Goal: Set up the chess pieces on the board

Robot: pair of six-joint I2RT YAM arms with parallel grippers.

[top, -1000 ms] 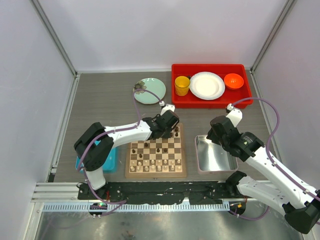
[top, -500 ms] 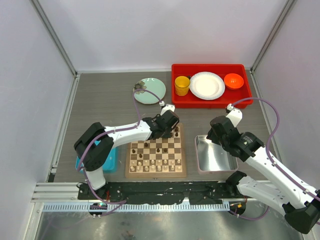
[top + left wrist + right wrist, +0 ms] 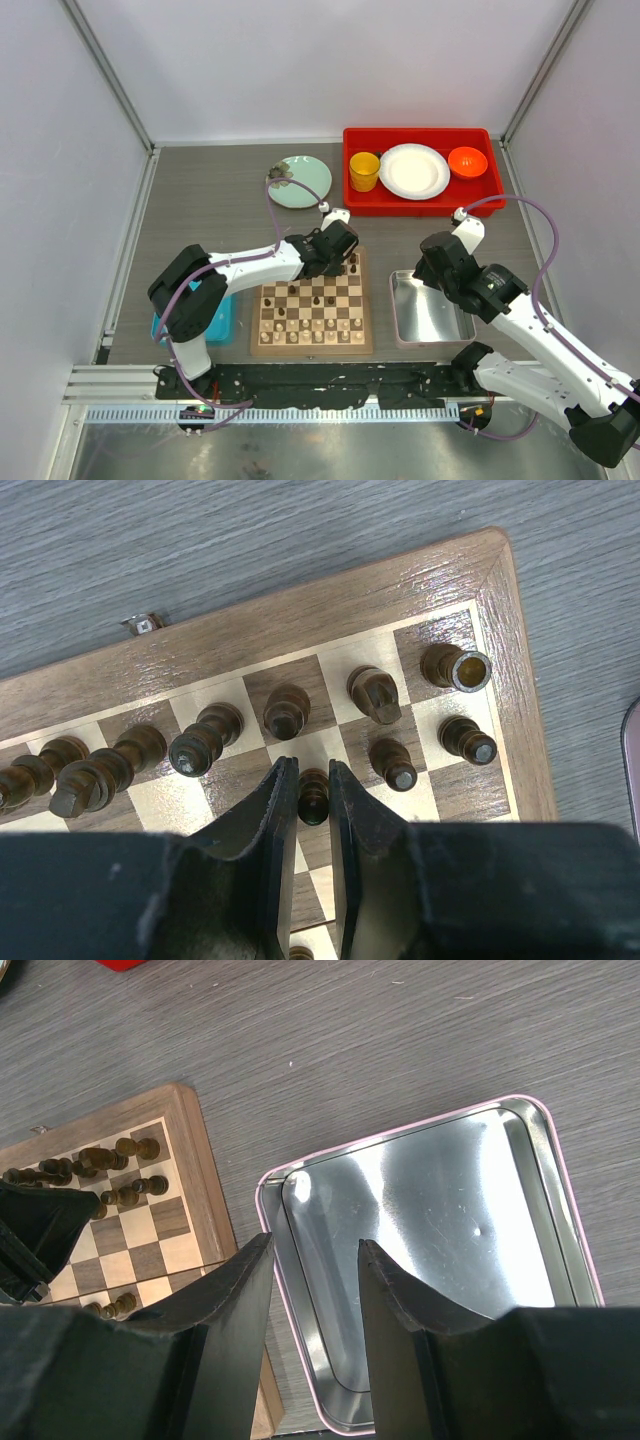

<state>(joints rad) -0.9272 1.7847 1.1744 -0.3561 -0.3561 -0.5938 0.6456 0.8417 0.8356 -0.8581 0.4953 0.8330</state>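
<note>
**Top external view.** Shows a grey worktop [image 3: 200, 220] inside white walls. Places the board [image 3: 310, 349] at near centre, between a blue tray [image 3: 222, 322] and a metal tray [image 3: 432, 318], with a red tray [image 3: 420, 206] and a green plate [image 3: 305, 185] well behind. Shows chess pieces [image 3: 316, 300] standing on several ranks already. Puts the left gripper [image 3: 345, 258] low over the board's far right corner and the right gripper [image 3: 428, 278] above the metal tray. Reveals no shift of either arm against one second earlier.

**Left wrist view.** Shows the left gripper [image 3: 310, 768] clamped on a dark pawn [image 3: 313, 797], one finger touching each side, roughly in line with the second rank. Narrowed slightly over the last second; reads as a grasp just completed. Shows further dark pieces [image 3: 285, 708] upright on the far rank just beyond. Likely clears the way for lifting or re-seating this pawn; lifted or standing, cannot tell.

**Right wrist view.** Shows the right gripper [image 3: 315, 1245] with fingers apart, holding nothing, unchanged over the metal tray [image 3: 440, 1210]. No piece visible inside. Suggests mostly adjustment work remaining on the board [image 3: 190, 1160].
</note>
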